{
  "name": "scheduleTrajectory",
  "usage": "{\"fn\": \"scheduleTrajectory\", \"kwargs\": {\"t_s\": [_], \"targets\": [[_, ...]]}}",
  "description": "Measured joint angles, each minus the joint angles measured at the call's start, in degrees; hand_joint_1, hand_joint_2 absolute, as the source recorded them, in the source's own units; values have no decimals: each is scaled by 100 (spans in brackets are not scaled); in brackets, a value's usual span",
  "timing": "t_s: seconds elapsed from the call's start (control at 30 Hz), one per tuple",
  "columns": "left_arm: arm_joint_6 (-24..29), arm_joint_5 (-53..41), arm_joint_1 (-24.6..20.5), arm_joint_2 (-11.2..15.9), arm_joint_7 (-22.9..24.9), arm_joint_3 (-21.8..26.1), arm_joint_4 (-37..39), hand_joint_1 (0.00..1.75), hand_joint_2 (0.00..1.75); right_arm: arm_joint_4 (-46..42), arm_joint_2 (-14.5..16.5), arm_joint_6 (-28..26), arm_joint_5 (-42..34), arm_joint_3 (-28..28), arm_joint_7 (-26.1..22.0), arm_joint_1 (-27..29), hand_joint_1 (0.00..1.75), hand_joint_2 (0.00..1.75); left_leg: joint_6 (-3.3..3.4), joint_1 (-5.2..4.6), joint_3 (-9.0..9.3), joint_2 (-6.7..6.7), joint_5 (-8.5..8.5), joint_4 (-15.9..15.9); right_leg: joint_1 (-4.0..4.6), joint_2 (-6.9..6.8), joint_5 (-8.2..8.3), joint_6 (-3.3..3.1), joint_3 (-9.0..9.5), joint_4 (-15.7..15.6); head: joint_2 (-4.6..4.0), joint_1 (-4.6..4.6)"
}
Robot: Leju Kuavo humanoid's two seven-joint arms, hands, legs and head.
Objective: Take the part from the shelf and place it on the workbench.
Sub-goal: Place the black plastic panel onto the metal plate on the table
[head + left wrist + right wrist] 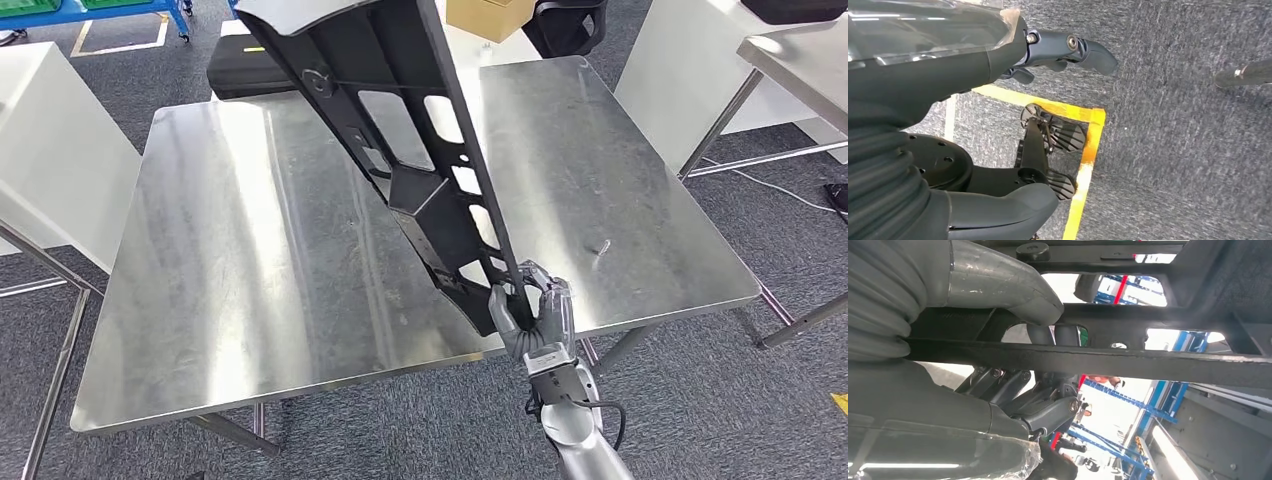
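Observation:
A long black part [400,150] with a row of cut-outs slants steeply over the steel workbench [230,260], its upper end running out of the head view's top. My right hand [535,312] grips its lower end near the bench's front edge. I cannot tell whether that end touches the steel. In the right wrist view the thumb [998,285] and fingers [1048,410] wrap a black rail of the part [1148,362]. My left hand [998,125] hangs over the carpet, fingers apart, holding nothing.
A black case [245,70] and a cardboard box [485,15] lie beyond the bench's far edge. White tables stand at the left [50,150] and right [690,70]. Yellow floor tape [1083,165] crosses the grey carpet below my left hand.

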Motion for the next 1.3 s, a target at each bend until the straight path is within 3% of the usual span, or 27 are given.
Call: {"fn": "scheduleTrajectory", "kwargs": {"t_s": [0.13, 0.43, 0.7, 1.0, 1.17, 1.3], "targets": [[-39, -213, -18, 1, 160, -3, 0, 0, 175, 487, -17, -572, 728, 4, -5, -459, 175, 175, -46, -5, 3, 13, 2, -1, -3, 6, 8, -15, 1, 1, 0, 1], [-146, -655, -233, -23, 498, -47, 0, 0, 175, 1976, 45, -1189, 1993, 290, 197, -1860, 175, 175, -41, -24, 6, 10, 7, 20, -21, 3, 14, -18, 18, 1, 0, 2], [-187, -922, -371, -52, 614, -183, 0, 0, 175, 2529, 325, -1619, 3139, 1005, 805, -2418, 175, 175, -42, -24, 4, 4, 6, 20, -22, 3, 14, -18, 14, 1, -1, 1], [-34, -1256, -595, -266, 885, -361, 0, 0, 175, 3464, 1060, -1763, 4981, 1579, 2324, -3176, 175, 175, -42, -24, 8, 15, 9, 20, -22, 9, 14, -19, 15, 2, -1, 1], [55, -1314, -716, -414, 955, -439, 0, 0, 175, 4363, 1480, -1705, 5293, 1675, 3032, -3813, 175, 175, -43, -25, 8, 13, 11, 21, -22, 9, 15, -19, 16, 4, -1, 1], [101, -1375, -752, -506, 989, -460, 0, 0, 175, 4850, 1632, -1496, 5392, 1686, 3473, -4166, 175, 175, -43, -25, 7, 11, 10, 22, -22, 8, 14, -18, 14, 3, -1, 1]]}}
